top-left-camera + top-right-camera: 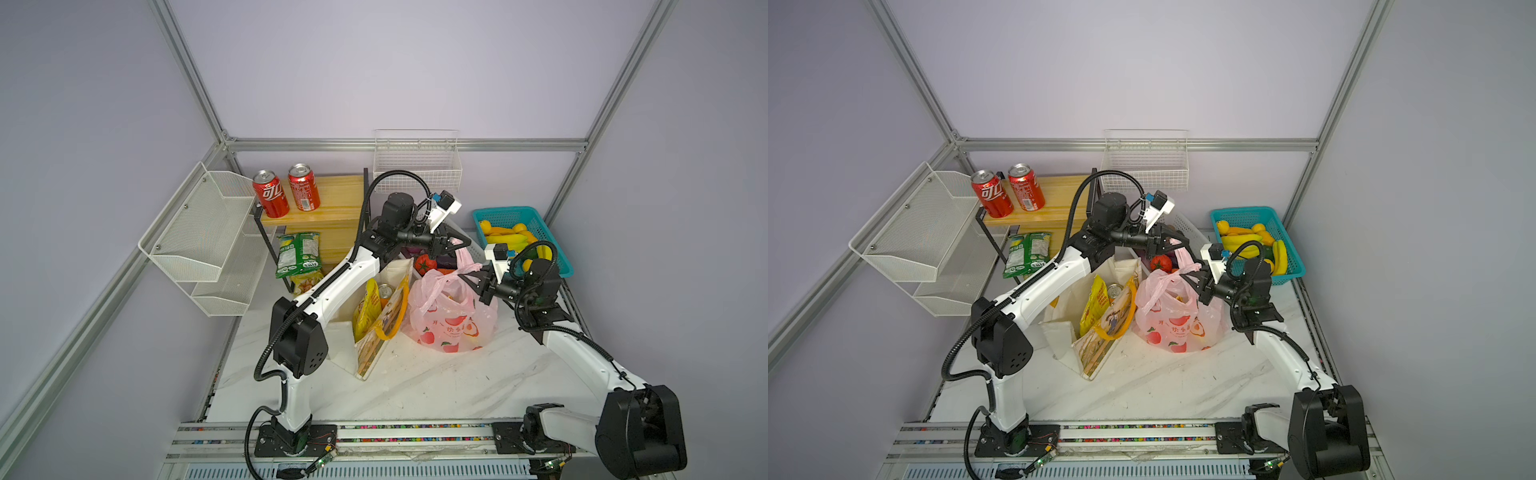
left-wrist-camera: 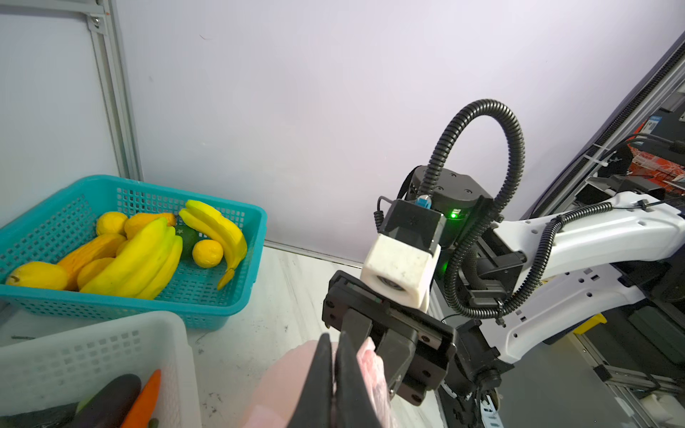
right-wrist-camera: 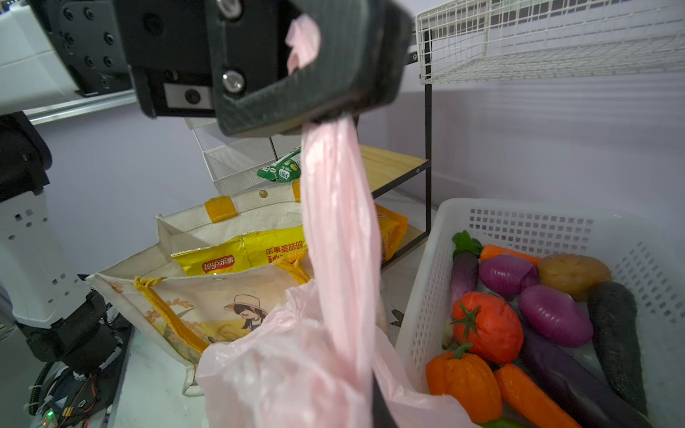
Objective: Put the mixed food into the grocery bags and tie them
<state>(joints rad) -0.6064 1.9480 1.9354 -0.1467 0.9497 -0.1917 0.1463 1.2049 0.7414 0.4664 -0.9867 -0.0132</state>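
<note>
In both top views: pink bag (image 1: 451,320) (image 1: 1177,324) upright on the pale surface (image 1: 415,386), its two handles drawn apart. Above and behind the pink bag, left gripper (image 1: 451,243) (image 1: 1169,245) pinched tight on one handle. At the pink bag's right shoulder, right gripper (image 1: 473,276) (image 1: 1194,280) closed on the other handle. Just left of the pink bag and touching it, open-mouthed tote (image 1: 374,349) with yellow crisp packet (image 1: 365,307) and soda can (image 1: 385,291) standing inside. Behind and right of the pink bag, teal basket (image 1: 561,266) of yellow fruit.

Left wrist view: fingers of the left gripper (image 2: 334,337) pressed together, plastic of the pink bag (image 2: 278,392) bunched around them. Just beyond, right gripper (image 2: 374,341) with pink film nipped between its fingers.

Right wrist view: left gripper (image 3: 326,111) over the pink bag (image 3: 296,370), twisted handle hanging taut from it. Beside the pink bag, tote (image 3: 192,304) with the crisp packet (image 3: 241,255) inside. Just beside the pink bag on the other flank, white basket (image 3: 437,259) of vegetables.
</note>
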